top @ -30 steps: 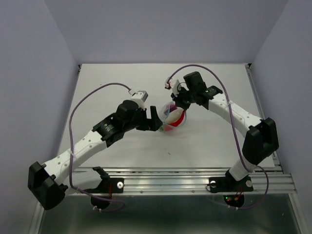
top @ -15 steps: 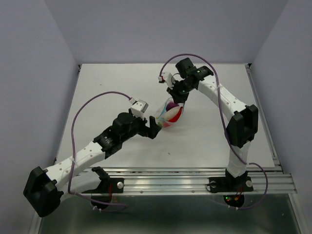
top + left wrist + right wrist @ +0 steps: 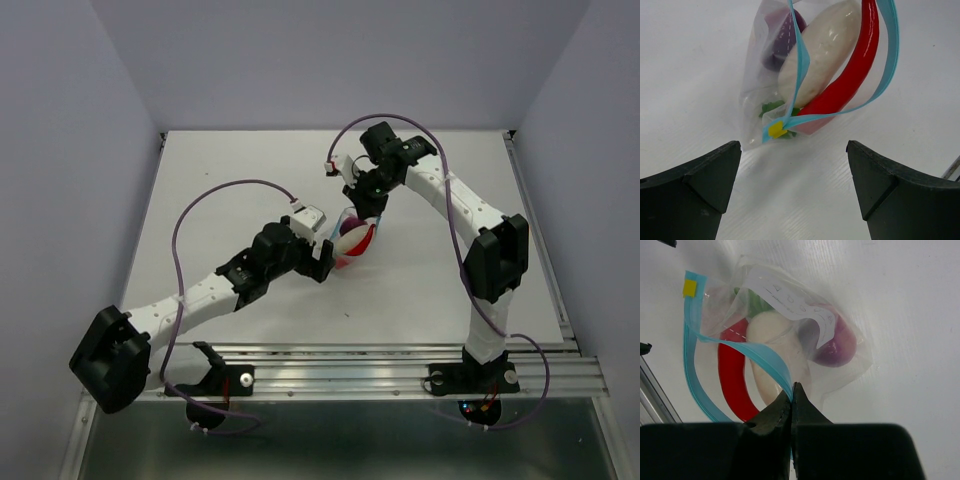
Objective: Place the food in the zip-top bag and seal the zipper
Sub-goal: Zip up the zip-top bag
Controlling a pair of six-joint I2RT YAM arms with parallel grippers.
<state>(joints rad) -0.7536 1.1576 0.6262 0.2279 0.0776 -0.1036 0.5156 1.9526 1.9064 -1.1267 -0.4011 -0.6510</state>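
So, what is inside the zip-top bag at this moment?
Inside the zip-top bag lie a white radish, a red chili and a purple onion. The radish's green leaves show only partly behind the blue zipper; the onion's far side is hidden.

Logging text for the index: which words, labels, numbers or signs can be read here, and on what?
Nothing can be read.
White strip on the zip-top bag: faint grey printed marks, too blurred to read.
Yellow tab on the zipper: blank.
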